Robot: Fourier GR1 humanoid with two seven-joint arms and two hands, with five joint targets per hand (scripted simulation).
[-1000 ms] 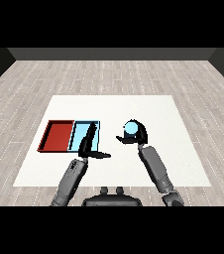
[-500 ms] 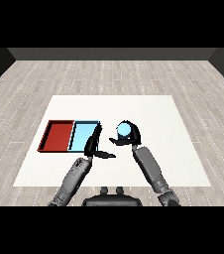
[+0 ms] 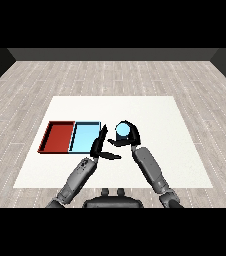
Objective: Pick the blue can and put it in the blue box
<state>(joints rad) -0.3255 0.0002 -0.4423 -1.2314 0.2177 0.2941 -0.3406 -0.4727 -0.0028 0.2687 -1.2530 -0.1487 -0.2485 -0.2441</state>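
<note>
Holding my right hand [image 3: 128,136] curled round the can [image 3: 123,131], just right of the blue tray [image 3: 85,138], red tray [image 3: 58,137] beside it, my left hand [image 3: 99,145] spread, fingers straight, above the table [image 3: 160,120].

Floor [image 3: 110,75]: grey wood-look planks.
Far wall [image 3: 110,54]: dark band.
Furniture: white table [image 3: 155,107], centred.

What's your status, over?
Right hand shut on blue can, right of blue tray. Left hand open, between can and tray. Can not yet in tray.
</note>
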